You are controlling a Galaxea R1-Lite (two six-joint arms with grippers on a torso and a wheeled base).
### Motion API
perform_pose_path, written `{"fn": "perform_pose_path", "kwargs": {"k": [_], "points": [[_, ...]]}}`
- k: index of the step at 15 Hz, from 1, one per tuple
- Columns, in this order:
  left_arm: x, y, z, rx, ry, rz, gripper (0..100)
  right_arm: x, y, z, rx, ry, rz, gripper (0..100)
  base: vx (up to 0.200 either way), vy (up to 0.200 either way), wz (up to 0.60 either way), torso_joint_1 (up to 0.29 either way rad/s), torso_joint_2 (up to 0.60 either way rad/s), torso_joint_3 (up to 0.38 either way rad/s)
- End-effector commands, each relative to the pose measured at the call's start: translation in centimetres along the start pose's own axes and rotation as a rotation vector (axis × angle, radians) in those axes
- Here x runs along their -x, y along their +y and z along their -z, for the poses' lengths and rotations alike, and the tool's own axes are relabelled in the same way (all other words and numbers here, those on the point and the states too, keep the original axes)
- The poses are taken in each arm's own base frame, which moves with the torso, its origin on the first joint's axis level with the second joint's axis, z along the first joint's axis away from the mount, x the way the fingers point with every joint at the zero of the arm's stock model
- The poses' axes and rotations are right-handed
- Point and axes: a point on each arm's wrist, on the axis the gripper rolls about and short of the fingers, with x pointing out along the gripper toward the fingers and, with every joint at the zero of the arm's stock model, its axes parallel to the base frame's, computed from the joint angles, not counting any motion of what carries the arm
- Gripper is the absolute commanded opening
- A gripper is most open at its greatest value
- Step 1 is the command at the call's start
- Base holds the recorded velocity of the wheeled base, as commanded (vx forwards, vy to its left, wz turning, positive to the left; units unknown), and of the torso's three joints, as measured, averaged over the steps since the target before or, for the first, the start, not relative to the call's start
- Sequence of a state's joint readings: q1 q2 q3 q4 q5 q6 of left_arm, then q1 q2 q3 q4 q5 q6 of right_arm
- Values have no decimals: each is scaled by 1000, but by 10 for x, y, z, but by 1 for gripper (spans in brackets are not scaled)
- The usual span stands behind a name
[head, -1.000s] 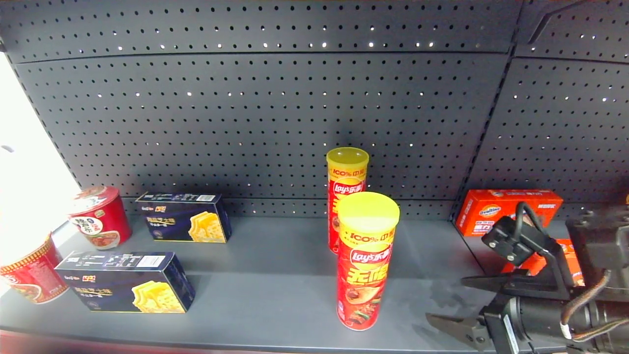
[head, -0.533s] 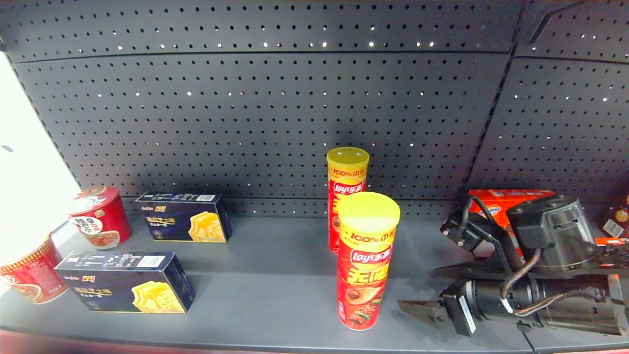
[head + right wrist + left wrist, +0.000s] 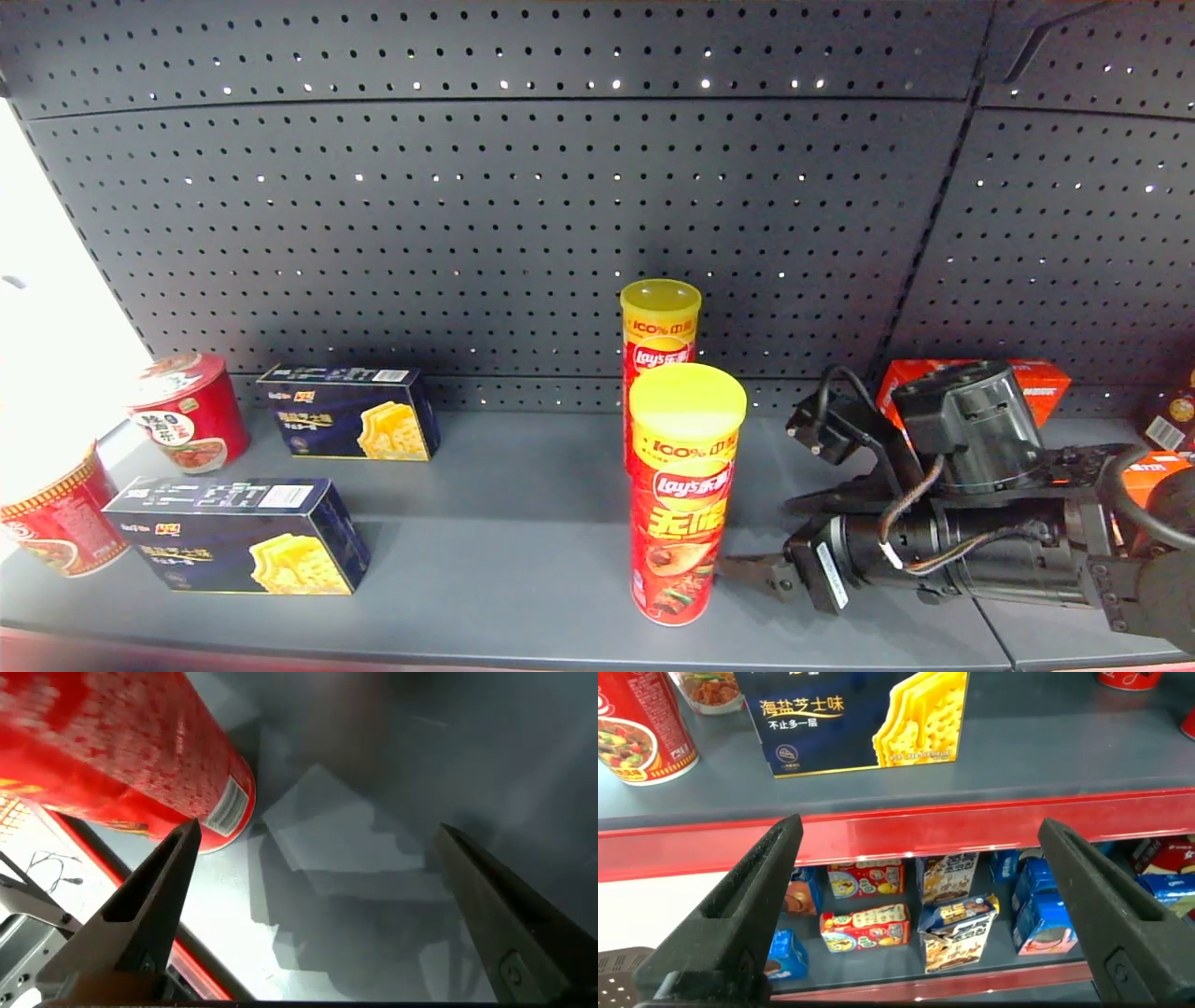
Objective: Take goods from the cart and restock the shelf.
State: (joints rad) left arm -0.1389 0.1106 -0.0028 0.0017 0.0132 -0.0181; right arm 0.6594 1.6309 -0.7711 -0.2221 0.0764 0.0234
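Observation:
Two red chips cans with yellow lids stand on the grey shelf [image 3: 523, 523], the front can [image 3: 686, 495] near the edge and the rear can [image 3: 659, 327] by the back panel. My right gripper [image 3: 758, 537] lies low on the shelf just right of the front can, open, with its near fingertip at the can's base. In the right wrist view the front can [image 3: 121, 765] sits beside one finger of the right gripper [image 3: 318, 831], outside the gap. My left gripper [image 3: 920, 826] is open, in front of and below the shelf's red front edge [image 3: 906, 840].
Two navy cracker boxes [image 3: 238, 537] [image 3: 350, 413] and two red noodle cups [image 3: 187, 411] [image 3: 51, 513] occupy the shelf's left. An orange box [image 3: 1036, 378] stands behind my right arm. A lower shelf holds several small packs [image 3: 962, 924]. A perforated panel backs the shelf.
My right arm has slid left along the shelf toward the front can. The front can has shifted slightly left.

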Motion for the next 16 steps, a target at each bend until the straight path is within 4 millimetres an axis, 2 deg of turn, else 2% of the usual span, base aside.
{"fn": "perform_pose_path", "kwargs": {"k": [1, 7, 10, 16], "points": [[0, 0, 0, 0, 4, 0, 100, -2, 0, 0, 1, 4, -2, 100, 0, 0, 0, 0, 0, 0], [-1, 0, -1, -2, 18, 20, 100, 1, 0, 3, -1, 10, 1, 100, 0, 0, 0, 0, 0, 0], [-1, 0, 0, -5, 17, 32, 100, 16, -1, 6, -26, -20, 8, 100, 0, 0, 0, 0, 0, 0], [-1, 0, 0, -5, 17, 26, 100, 34, -2, 2, -24, -206, 17, 100, 0, 0, 0, 0, 0, 0]]}}
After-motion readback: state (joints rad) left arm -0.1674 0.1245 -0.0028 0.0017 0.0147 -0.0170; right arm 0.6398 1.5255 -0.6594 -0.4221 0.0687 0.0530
